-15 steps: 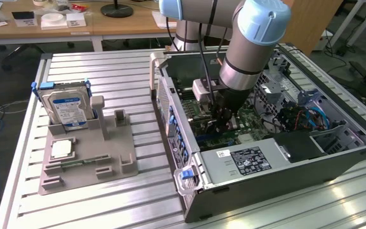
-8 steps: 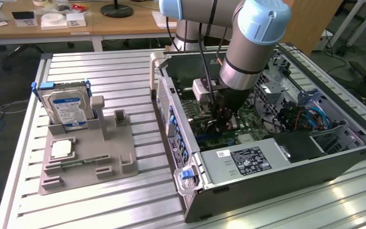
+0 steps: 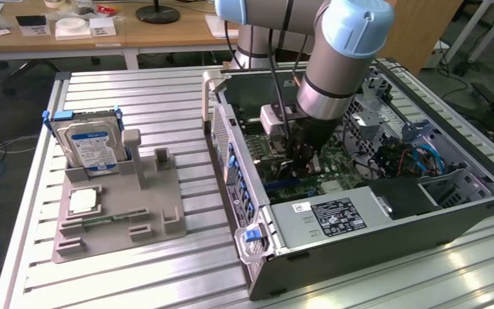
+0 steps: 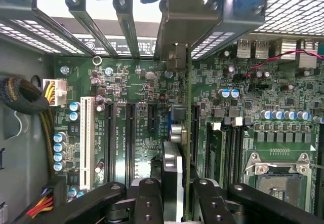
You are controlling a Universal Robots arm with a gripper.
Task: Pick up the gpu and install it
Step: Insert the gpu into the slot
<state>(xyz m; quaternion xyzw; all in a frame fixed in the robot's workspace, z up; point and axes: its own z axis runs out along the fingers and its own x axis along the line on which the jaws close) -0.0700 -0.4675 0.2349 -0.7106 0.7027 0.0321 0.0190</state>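
Over motherboard slots (image 4: 129,138), gpu (image 4: 188,133) (in tool (image 4: 186,198)) edge-on

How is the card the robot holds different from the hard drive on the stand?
The card is thin and gripped by the fingers inside the computer. The hard drive is thicker, silver with a blue-white label, and sits untouched in its stand outside. Both stand on edge.

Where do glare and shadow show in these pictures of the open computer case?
Exterior view: light glares off the ribbed aluminium table near the exterior view's right edge, and the arm shades the inside of the open grey computer case. Wrist view: bright light washes out the perforated metal grille, while the black gripper, shut on the thin edge-on gpu, sits dark.
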